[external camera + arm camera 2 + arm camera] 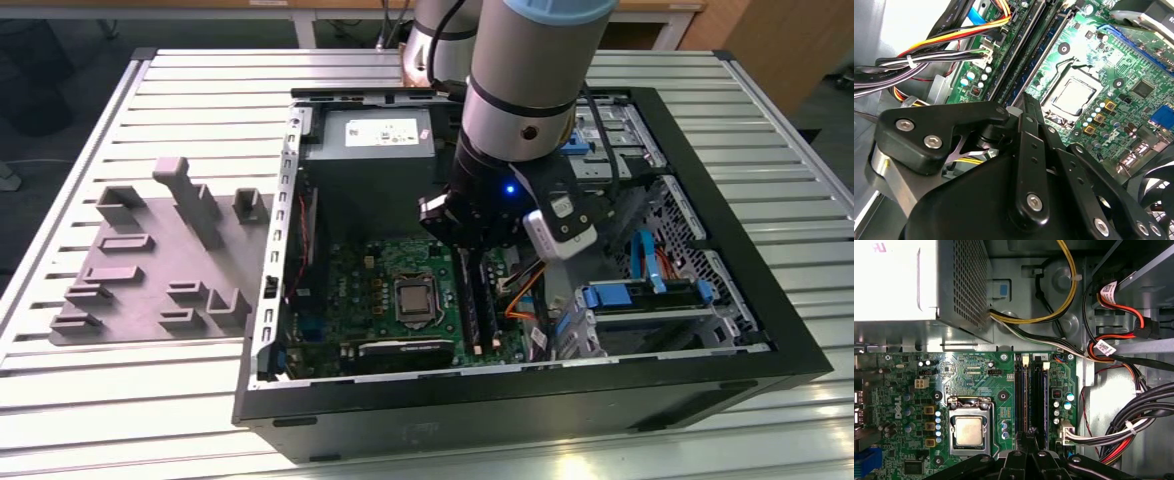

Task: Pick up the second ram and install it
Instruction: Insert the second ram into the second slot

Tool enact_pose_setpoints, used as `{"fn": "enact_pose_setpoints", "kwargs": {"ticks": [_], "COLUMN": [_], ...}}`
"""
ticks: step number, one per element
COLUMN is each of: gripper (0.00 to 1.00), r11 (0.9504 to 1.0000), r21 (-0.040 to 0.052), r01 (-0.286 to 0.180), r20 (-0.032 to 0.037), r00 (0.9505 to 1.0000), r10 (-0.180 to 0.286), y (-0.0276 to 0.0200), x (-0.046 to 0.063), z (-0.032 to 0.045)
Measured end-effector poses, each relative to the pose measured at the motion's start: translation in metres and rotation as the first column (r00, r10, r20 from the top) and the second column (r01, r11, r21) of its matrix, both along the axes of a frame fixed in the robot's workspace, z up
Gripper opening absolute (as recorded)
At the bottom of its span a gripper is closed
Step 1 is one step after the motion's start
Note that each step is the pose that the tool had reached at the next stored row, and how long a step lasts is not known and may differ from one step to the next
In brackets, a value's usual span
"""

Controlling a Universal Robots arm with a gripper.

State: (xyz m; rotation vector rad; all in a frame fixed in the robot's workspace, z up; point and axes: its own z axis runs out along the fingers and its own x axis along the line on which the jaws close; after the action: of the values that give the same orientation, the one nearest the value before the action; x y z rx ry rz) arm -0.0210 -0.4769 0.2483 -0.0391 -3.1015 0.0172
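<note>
while the grey robot arm (527,90) leans down into the open black computer case (534,400), its black claw (461,235) hangs just above the green motherboard (387,275), over the long black memory slots (478,300). i cannot tell if the claw is open or closed, because its black linkage (1029,165) hides the tips in both wrist views. the second ram, a thin dark circuit board stick (1028,395), seems to stand on its edge in one of the slots, next to another stick (1044,395), and it runs right up to the claw (1026,440) in the first wrist view; i cannot tell if the claw touches it. beside the slots lies the square silver processor (968,431) in its metal frame. the grey metal power supply box (929,280) sits at the far end of the case, and bundles of yellow, red, black and white cables (1114,430) run along the side of the slots away from the processor. outside the case, at the exterior view's left, a flat grey plastic fixture plate with raised blocks (147,260) rests on the ribbed aluminium table (160,410).
</note>
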Motion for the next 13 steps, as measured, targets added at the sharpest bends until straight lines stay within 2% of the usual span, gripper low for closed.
{"fn": "enact_pose_setpoints", "kwargs": {"ticks": [3, 4, 13], "gripper": [0.10, 0.10, 0.10], "r11": [1.0000, 1.0000, 1.0000], "r21": [0.0000, 0.0001, 0.0000], "r01": [0.000, 0.000, 0.000], "r20": [0.0000, 0.0000, 0.0000], "r00": [1.0000, 1.0000, 1.0000], "r10": [0.000, 0.000, 0.000], "y": [0.0000, 0.0000, 0.0000], "x": [0.0000, 0.0000, 0.0000], "z": [-0.0001, -0.0081, -0.0090]}}
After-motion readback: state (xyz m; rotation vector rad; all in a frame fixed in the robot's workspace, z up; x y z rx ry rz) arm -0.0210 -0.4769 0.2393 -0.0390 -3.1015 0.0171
